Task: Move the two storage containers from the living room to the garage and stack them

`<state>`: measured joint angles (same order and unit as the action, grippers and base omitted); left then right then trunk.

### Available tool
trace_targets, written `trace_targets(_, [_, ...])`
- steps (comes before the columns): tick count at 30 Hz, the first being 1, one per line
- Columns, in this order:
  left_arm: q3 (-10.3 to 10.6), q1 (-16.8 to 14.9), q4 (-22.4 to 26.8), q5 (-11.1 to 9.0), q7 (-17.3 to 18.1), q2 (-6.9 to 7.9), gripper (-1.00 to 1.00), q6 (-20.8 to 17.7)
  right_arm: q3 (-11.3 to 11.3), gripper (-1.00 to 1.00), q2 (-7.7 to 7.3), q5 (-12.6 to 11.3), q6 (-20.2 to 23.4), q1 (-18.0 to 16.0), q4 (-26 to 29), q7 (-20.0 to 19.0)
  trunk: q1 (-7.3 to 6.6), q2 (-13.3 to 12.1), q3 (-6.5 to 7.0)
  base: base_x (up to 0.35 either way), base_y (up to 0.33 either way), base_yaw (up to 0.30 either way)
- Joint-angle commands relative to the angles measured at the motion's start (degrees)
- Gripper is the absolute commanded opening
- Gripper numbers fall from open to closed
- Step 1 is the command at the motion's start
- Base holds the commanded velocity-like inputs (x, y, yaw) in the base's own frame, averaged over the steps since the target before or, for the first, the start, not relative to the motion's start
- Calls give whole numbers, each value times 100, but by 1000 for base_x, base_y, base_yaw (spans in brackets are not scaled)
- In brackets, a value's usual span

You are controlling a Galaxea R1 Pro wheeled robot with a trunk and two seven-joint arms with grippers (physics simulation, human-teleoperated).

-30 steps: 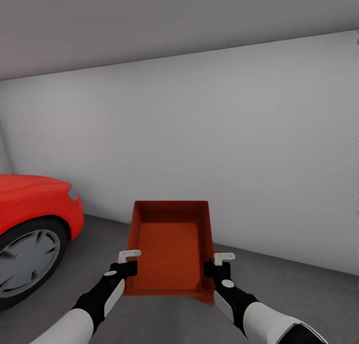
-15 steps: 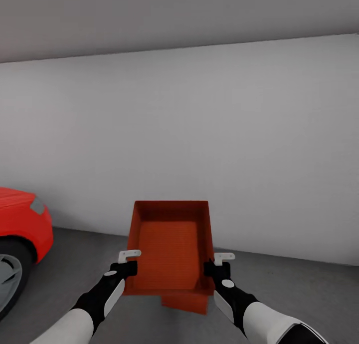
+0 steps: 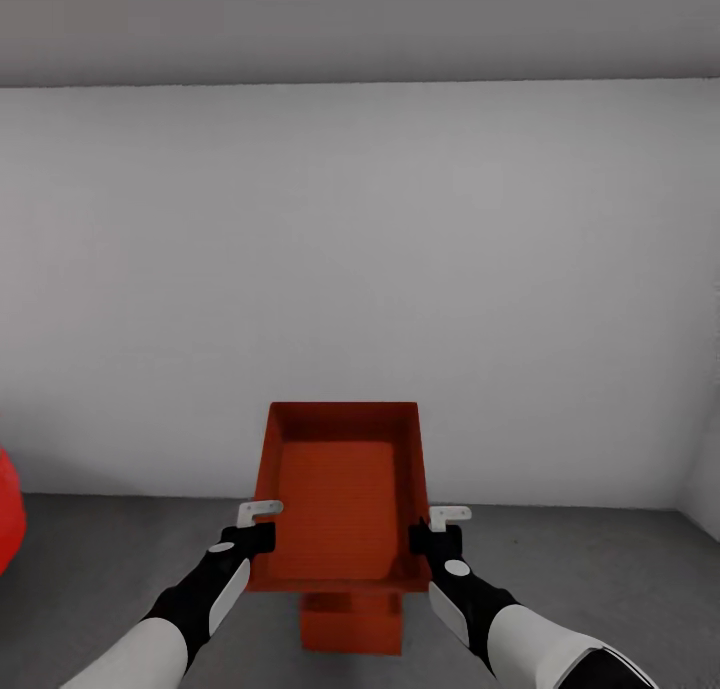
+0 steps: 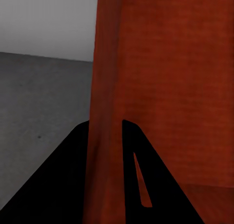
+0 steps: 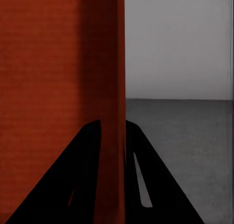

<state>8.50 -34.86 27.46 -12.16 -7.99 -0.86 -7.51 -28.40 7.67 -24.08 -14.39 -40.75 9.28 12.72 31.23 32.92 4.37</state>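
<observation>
I am in the garage, holding one orange-red storage container (image 3: pixel 342 494) level in front of me, its open top facing up. My left gripper (image 3: pixel 258 531) is shut on its left wall and my right gripper (image 3: pixel 436 533) is shut on its right wall. The left wrist view has the left gripper (image 4: pixel 105 124) straddling that thin wall (image 4: pixel 161 87); the right wrist view has the right gripper (image 5: pixel 113 122) clamped on the other wall (image 5: pixel 48 77). Below the held bin, the second container (image 3: pixel 352 623) sits on the dark grey floor (image 3: pixel 600 579), mostly hidden.
A plain white wall (image 3: pixel 400 269) stands close ahead, meeting another wall at the far right corner (image 3: pixel 700 479). A sliver of a red car (image 3: pixel 7 509) shows at the left edge.
The camera has turned to the right, so the red car has slid almost out of the picture at the left. The container on the floor now shows directly under the held one. The grip has not changed.
</observation>
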Motion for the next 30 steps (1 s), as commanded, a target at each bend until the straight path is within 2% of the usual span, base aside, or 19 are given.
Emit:
trace_targets(1, [-138,-3,34,3,-80,16,-100,13,142,-100,-53,-97,-20,-3,-427,-4,5,3,-1,297,211,-286])
trace_targets(10, [-139,-3,31,3,-80,24,-100,13,142,-100,-49,-97,-20,-3,-427,-3,5,3,-1,297,126,-249])
trace_targets(15, [-141,-3,31,3,-80,25,-100,13,142,-100,-50,-97,-20,-3,-427,-2,5,3,-1,212,15,-45])
trace_targets(24, [-143,-3,29,3,-80,19,-100,13,140,-100,-46,-97,-12,-3,-428,-2,5,3,-1,45,1,-4])
trace_targets(30, [-143,-3,23,3,-80,24,-100,13,140,-100,-46,-97,-18,-3,-427,-1,5,3,-1,244,0,0])
